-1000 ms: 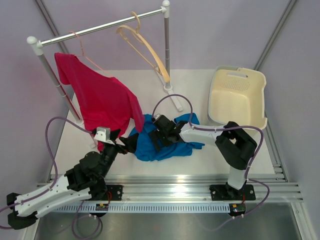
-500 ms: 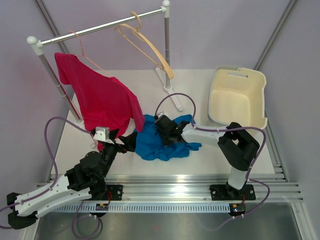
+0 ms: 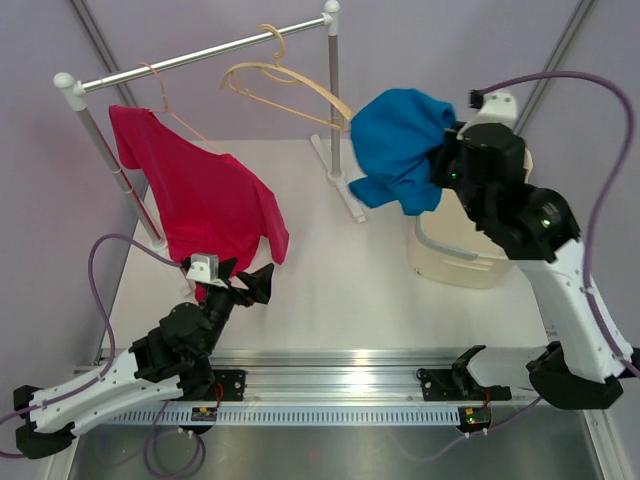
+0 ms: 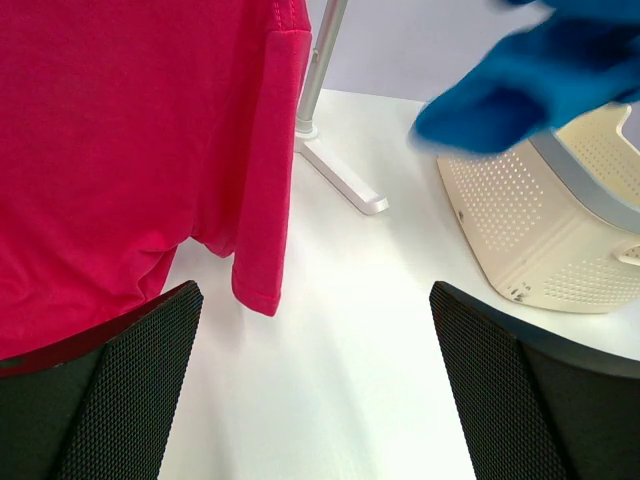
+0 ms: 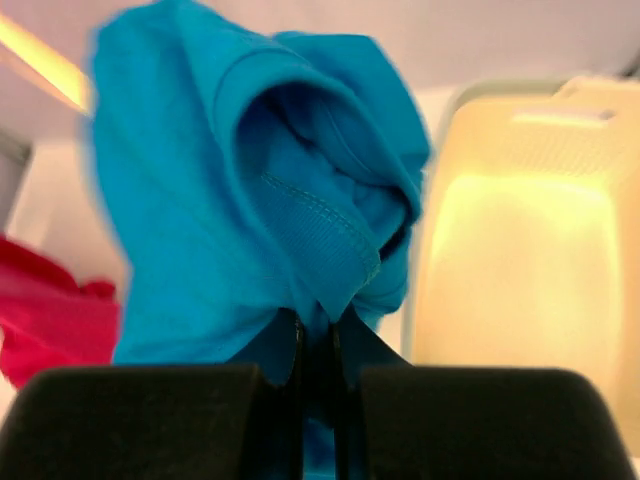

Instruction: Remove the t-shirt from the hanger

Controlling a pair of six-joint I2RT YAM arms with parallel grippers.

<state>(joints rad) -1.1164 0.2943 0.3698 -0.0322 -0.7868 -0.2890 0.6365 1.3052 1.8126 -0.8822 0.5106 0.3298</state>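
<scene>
1. Where the two arms are bolted along its near edge, the white tabletop (image 3: 340,300) lies mostly bare in the middle.
2. A clothes rack (image 3: 200,55) stands over the far left part, with its silver rail running from the left edge toward the far middle.
3. The red t-shirt (image 3: 205,200) hangs from the rail near the left edge. It is draped crookedly, with one shoulder high and the hem and a sleeve drooping toward the tabletop.
4. The right arm (image 3: 540,230) is raised high over the right edge.
5. A cream perforated basket (image 3: 450,268) sits at the right edge, partly hidden under that arm.
6. The blue t-shirt (image 3: 395,145) is held aloft over the far right part, above the basket's left rim and clear of the tabletop. It is bunched into a loose bright-blue bundle, with folds hanging down and a stitched hem visible in the wrist view.
7. A wooden hanger (image 3: 268,66) hangs bare on the rail. Its right tip is just beside the blue cloth, but whether they touch cannot be told.
8. A pink wire hanger (image 3: 163,98) carries the red t-shirt.
9. The right claw (image 5: 318,380) is pinched tight on a fold of the blue t-shirt.
10. The left claw (image 3: 247,278) is spread wide and holds nothing, low near the red t-shirt's hem.
</scene>
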